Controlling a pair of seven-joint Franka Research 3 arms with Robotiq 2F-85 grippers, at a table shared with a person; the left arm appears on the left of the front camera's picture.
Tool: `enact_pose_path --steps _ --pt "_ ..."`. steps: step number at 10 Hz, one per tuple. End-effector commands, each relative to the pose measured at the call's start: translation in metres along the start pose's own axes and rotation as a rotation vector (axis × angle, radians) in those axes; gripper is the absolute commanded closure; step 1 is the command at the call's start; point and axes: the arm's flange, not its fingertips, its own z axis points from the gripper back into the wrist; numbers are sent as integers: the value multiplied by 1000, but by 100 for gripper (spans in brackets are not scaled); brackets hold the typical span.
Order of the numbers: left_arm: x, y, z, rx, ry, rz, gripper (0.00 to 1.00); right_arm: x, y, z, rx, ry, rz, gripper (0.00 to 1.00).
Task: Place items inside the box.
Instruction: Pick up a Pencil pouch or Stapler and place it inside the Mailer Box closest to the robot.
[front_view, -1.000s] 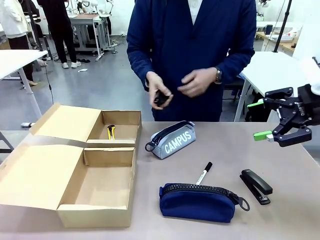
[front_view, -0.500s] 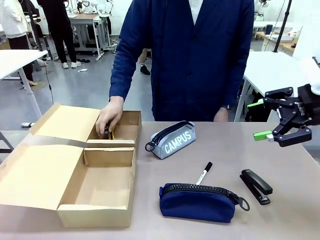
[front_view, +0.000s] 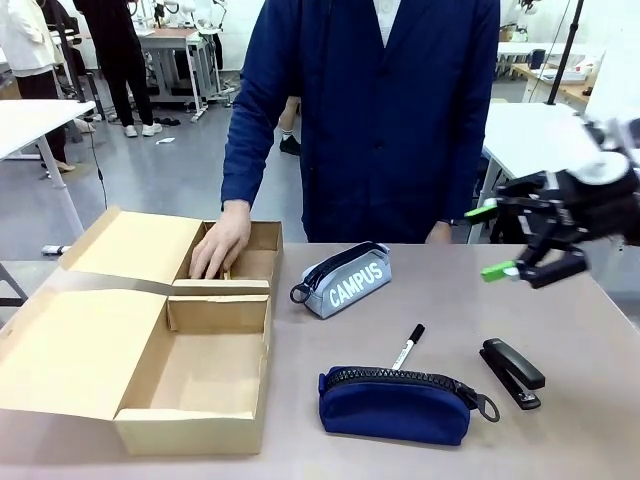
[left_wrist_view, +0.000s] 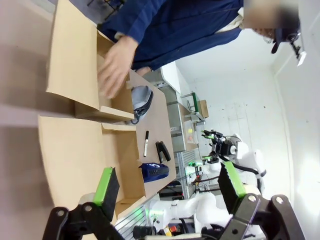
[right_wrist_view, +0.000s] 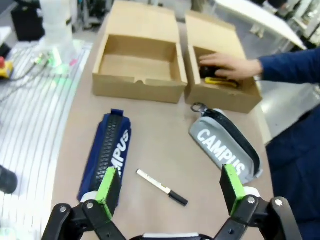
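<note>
Two brown cardboard boxes lie open at the left, flaps spread. A person's hand (front_view: 220, 245) reaches into the smaller far box, where a black item (right_wrist_view: 206, 71) and the black-and-yellow tool (right_wrist_view: 223, 82) lie. On the table are the grey CAMPUS pencil case (front_view: 348, 280), the black marker pen (front_view: 408, 346), the navy zip pouch (front_view: 395, 406) and a black stapler (front_view: 513, 373). My right gripper (front_view: 490, 241) hovers open above the table's right side, to the right of the marker (right_wrist_view: 162, 187). My left gripper (left_wrist_view: 169, 183) is open and holds nothing, off beyond the boxes (left_wrist_view: 75, 65).
The larger near box (front_view: 205, 370) holds nothing. The person in a blue coat (front_view: 380, 120) stands at the far edge. Bare tabletop (front_view: 570, 440) lies around the stapler and in front of the pouch. White tables stand behind.
The person lowered a black item into the smaller box and keeps a hand there. My right gripper has shifted left toward the table's middle, still open.
</note>
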Motion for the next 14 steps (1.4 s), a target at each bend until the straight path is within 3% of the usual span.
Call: enact_pose_path --steps 1,3,7,10,14 --pt "0 -1 -1 -28 -15 -20 0 9 -69 -53 57 82 113 0" --pt "0 -1 -1 -28 -15 -20 0 15 -110 -114 142 180 209 0" --pt "0 -1 -1 -28 -15 -20 0 6 -142 -210 183 321 341 0" --pt "0 -1 -1 -28 -15 -20 0 -13 -175 -231 160 409 323 0" --pt "0 -1 -1 -28 -15 -20 0 -41 -205 -248 180 393 285 0"
